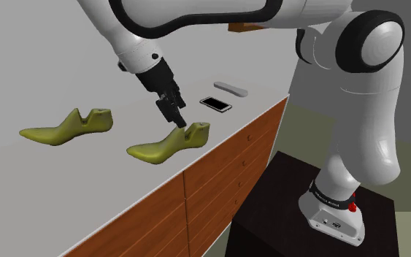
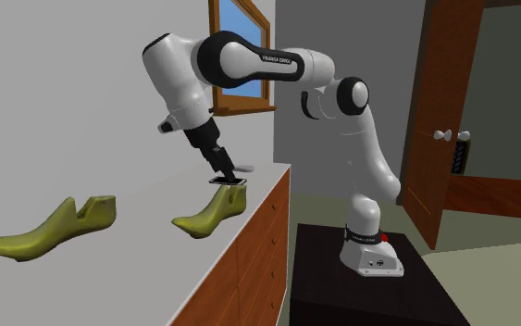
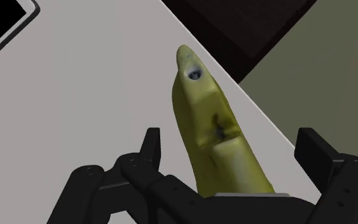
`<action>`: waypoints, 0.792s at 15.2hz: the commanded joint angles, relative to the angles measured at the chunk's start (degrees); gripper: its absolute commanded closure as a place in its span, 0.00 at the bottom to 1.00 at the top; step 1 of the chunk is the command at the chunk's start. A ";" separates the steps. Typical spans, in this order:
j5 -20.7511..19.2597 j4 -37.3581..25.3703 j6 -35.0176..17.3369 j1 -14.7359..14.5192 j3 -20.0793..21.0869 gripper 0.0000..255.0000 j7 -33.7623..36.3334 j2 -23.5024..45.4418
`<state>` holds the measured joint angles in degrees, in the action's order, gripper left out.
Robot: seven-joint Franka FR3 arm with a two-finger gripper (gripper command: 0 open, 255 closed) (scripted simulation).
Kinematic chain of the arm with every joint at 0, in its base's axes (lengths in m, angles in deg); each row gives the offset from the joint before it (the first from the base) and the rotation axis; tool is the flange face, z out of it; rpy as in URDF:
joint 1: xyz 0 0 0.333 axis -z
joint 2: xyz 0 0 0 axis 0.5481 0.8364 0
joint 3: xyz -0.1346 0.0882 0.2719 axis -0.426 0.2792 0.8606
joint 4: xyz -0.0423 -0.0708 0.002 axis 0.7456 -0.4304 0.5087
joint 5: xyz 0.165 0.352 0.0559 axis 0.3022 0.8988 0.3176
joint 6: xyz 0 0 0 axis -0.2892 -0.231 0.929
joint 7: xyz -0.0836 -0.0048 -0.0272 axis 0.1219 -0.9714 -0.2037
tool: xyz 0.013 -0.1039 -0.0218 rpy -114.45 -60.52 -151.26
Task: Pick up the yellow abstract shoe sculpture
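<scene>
- The all-black two-finger gripper (image 3: pixel 231 143) is standing wide open, its fingers (image 3: pixel 149 147) flanking a yellow-olive, shoe-shaped sculpture (image 3: pixel 209 108) with a gap showing on each side. It is gripping nothing.
- In the shoulder view the gripper (image 1: pixel 173 113) is hanging tilted just above the raised heel end of this shoe sculpture (image 1: pixel 168 144). The second exterior view is showing the same thing: the gripper (image 2: pixel 223 171) is directly over the heel block of the sculpture (image 2: pixel 210 213).
- The sculpture is lying on the white countertop (image 1: pixel 65 193) near its front edge. Its long axis is running from the heel, under the gripper, to the toe, which is pointing toward the shoulder view's lower left.
- In the wrist view that axis is passing between the fingers, so they are facing the narrow flanks. Judging from this, the coming move is calling for a short descent and a squeeze across the width, with no turning of the wrist.
- A second, similar yellow-olive shoe form (image 1: pixel 68 126) is lying well apart, toward the shoulder view's left. The one under the gripper is the likelier target.
- A black flat phone (image 1: pixel 216 104) is lying beyond the heel, clear of the fingers.
</scene>
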<state>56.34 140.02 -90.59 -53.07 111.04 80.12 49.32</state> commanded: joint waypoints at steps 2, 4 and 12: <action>-0.22 0.49 -0.82 -0.44 0.21 0.00 0.12 0.93; -0.03 2.59 -2.55 -0.15 0.18 0.00 0.26 0.55; 0.22 6.11 -5.57 0.31 0.12 1.00 0.46 0.04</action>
<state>56.55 146.08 -96.09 -52.76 111.17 80.58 49.33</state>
